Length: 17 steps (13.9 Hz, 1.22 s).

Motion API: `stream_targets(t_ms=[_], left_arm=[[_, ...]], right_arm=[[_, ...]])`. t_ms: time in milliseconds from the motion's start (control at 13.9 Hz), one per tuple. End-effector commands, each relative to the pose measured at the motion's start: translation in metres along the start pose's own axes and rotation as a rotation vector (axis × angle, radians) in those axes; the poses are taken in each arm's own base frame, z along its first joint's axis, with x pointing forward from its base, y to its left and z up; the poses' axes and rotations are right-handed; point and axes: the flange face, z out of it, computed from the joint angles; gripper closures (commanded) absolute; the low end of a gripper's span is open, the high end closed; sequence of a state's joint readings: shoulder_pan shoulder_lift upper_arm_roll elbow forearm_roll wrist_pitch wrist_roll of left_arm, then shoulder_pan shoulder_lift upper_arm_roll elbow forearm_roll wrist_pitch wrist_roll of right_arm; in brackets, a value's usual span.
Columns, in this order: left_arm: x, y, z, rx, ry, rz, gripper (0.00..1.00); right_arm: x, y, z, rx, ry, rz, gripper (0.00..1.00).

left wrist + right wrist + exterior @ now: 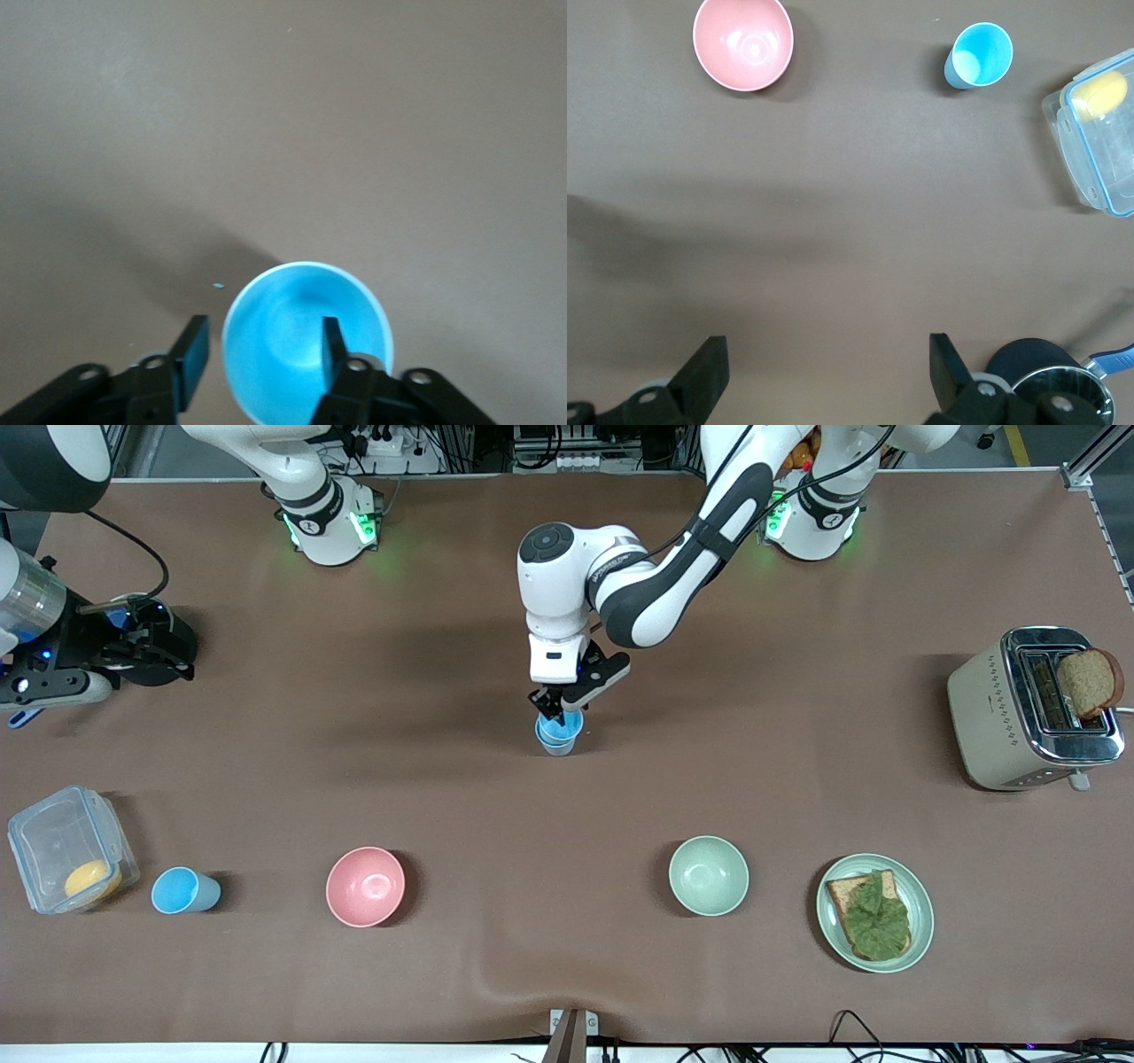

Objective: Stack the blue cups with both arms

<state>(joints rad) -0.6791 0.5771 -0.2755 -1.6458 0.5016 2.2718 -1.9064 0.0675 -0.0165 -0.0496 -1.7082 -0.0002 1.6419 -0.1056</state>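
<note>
In the middle of the table a bright blue cup (559,731) sits nested inside a paler blue cup. My left gripper (556,713) hangs right over this stack, open. In the left wrist view the cup (301,341) shows one finger (330,345) inside it and the other finger (191,352) outside, clear of the wall. Another blue cup (184,890) (979,55) stands upright nearer the front camera, toward the right arm's end. My right gripper (164,651) (828,372) waits at that end, open, with nothing between its fingers.
A pink bowl (365,886), a pale green bowl (708,875) and a plate with toast and lettuce (921,921) line the near side. A clear container (53,833) stands beside the lone cup. A toaster (992,708) holds bread. A black pot (1035,372) sits by my right gripper.
</note>
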Motion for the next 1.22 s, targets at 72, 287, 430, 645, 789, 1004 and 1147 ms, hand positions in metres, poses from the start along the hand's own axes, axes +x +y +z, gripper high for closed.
stream_targets(t_ms=[72, 287, 430, 645, 789, 1004, 1147], left_arm=[[0.021, 0.008, -0.03, -0.036, 0.048, 0.009, 0.0], [0.072, 0.01, -0.064, 0.005, 0.064, 0.03, 0.0], [0.117, 0.016, -0.089, 0.026, 0.004, 0.011, 0.0], [0.19, 0.001, -0.119, 0.09, -0.035, -0.002, 0.0], [0.227, -0.016, -0.138, 0.12, -0.034, 0.0, 0.0], [0.306, -0.065, -0.171, 0.193, -0.073, 0.064, 0.0], [0.366, -0.111, -0.195, 0.201, -0.142, 0.141, 0.0]], right_arm=[[0.002, 0.0, -0.005, -0.008, -0.002, 0.0, 0.0], [0.002, 0.0, -0.004, -0.008, -0.003, 0.0, 0.0], [0.002, -0.001, -0.005, -0.008, -0.002, 0.0, 0.0], [0.001, -0.002, -0.005, -0.008, -0.003, -0.001, 0.0], [0.002, -0.002, -0.004, -0.008, -0.005, -0.001, 0.0], [0.002, -0.002, -0.004, -0.008, -0.005, -0.001, 0.0], [0.002, -0.002, -0.004, -0.008, -0.005, -0.003, 0.0]])
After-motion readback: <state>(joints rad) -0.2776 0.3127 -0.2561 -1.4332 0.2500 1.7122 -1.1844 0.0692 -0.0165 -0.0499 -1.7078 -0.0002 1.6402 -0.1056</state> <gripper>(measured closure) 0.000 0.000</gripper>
